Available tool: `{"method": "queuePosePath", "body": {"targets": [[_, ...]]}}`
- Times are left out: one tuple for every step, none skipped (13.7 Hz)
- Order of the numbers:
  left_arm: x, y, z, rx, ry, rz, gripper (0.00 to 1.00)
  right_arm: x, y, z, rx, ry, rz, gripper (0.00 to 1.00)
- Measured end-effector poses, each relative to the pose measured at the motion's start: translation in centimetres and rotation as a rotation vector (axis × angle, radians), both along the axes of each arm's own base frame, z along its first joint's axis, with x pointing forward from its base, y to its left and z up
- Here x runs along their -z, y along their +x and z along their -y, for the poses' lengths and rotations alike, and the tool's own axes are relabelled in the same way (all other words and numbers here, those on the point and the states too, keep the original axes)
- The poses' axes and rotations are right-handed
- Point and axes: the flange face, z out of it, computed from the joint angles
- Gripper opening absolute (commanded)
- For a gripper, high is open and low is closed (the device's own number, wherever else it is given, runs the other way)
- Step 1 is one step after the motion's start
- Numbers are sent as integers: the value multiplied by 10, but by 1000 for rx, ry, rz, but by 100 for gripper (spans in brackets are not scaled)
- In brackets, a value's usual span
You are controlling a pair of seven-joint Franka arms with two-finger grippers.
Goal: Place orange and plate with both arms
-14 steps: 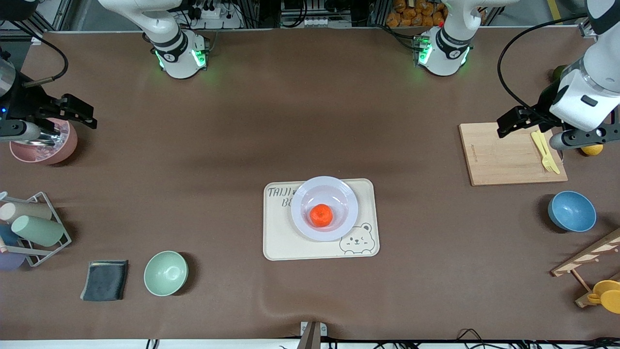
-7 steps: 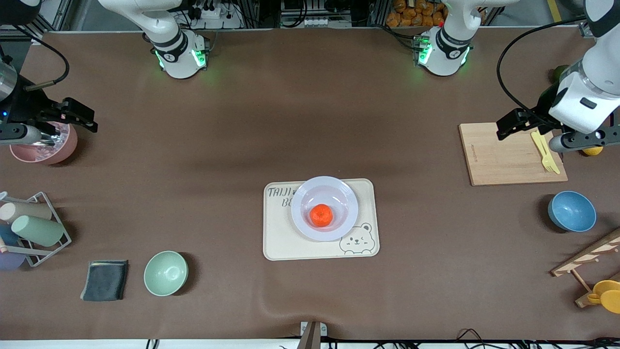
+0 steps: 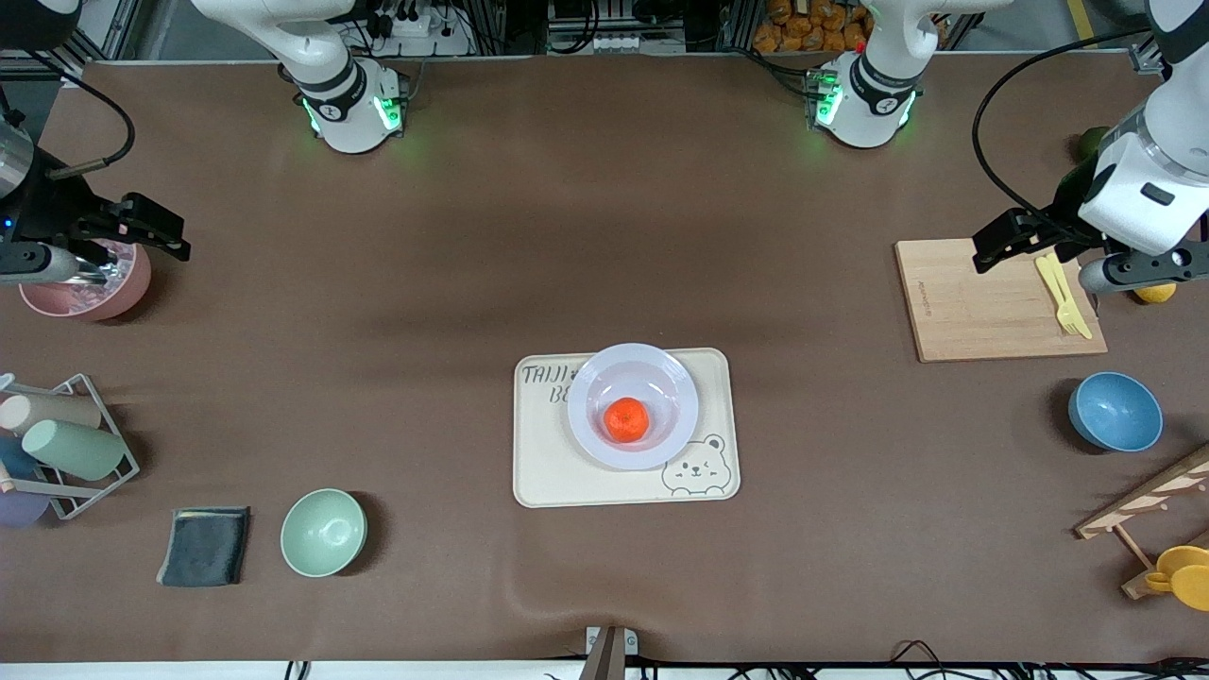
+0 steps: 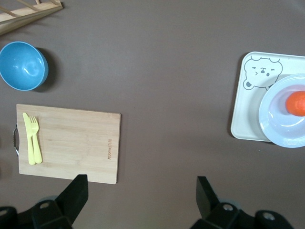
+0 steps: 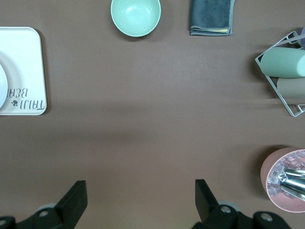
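Left gripper drifts slightly upward over cutting board corner; all else unchanged. Orange sits in plate centre, plate on bear tray mid-table: placement looks complete. Right gripper over pink bowl at table edge. Both empty, fingers apart, parked clear.

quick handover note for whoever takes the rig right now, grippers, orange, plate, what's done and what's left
Left gripper: open, empty, up over the cutting board at its end of the table.
Right gripper: open, empty, up by the pink bowl at its end.
Orange sits in the plate; the plate rests on the bear tray mid-table.
Done: orange and plate both placed.
Left: nothing visible, apart from parking the arms.
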Motion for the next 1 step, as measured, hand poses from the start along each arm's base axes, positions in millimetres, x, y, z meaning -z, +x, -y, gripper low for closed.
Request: {"method": "queuePosePath", "body": {"targets": [[0, 0, 0, 0, 1, 1, 100, 0, 0, 0, 0, 0, 0, 100]]}}
